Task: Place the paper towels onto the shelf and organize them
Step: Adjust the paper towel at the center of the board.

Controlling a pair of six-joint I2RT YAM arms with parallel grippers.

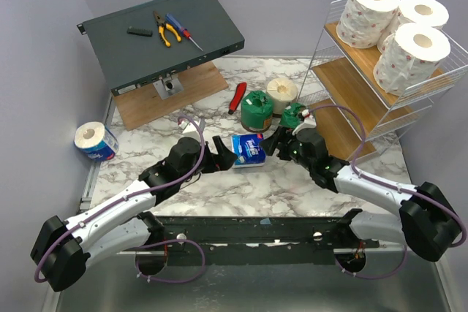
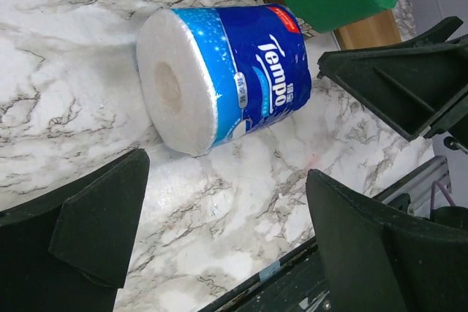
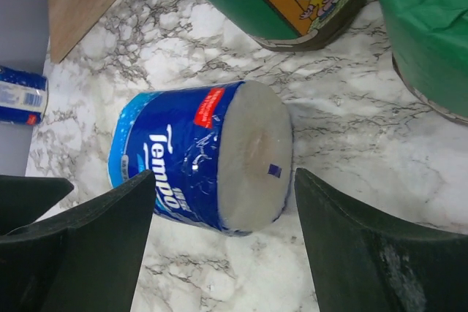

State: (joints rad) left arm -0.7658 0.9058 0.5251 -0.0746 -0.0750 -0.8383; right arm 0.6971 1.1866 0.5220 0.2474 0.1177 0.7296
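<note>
Right now both arms reach toward the middle of the marble table (image 1: 219, 188), their pincers facing each other across 1 blue-wrapped roll (image 1: 250, 150). That roll lies on its side on the marble, with one flat end and its core turned toward the left arm.

The left gripper (image 1: 225, 153) stands wide and holds nothing. In its wrist view the left gripper (image 2: 227, 231) has its fingers (image 2: 95, 231) spread on either side of bare marble, and the blue-wrapped roll (image 2: 227, 78) lies just ahead of them, apart from both.

The right gripper (image 1: 276, 142) is also spread wide with nothing in it. In its own view the right gripper (image 3: 227, 246) has the blue-wrapped roll (image 3: 197, 155) just ahead of the gap. 1 finger overlaps the roll's lower edge, and I cannot tell whether it touches.

Behind the blue roll stands 1 green-wrapped roll (image 1: 257, 109), upright, with the cream roll (image 1: 281, 93) just beside it. A second green roll (image 1: 296, 116) sits close to the right gripper, partly hidden. The red-handled tool (image 1: 238, 97) lies left of the first green roll.

A second blue roll (image 1: 95, 140) rests well apart at the table's left edge.

The shelf (image 1: 351, 78) stands at the right. 3 white rolls with pink specks (image 1: 369, 12) crowd its top tier, touching one another.
</note>
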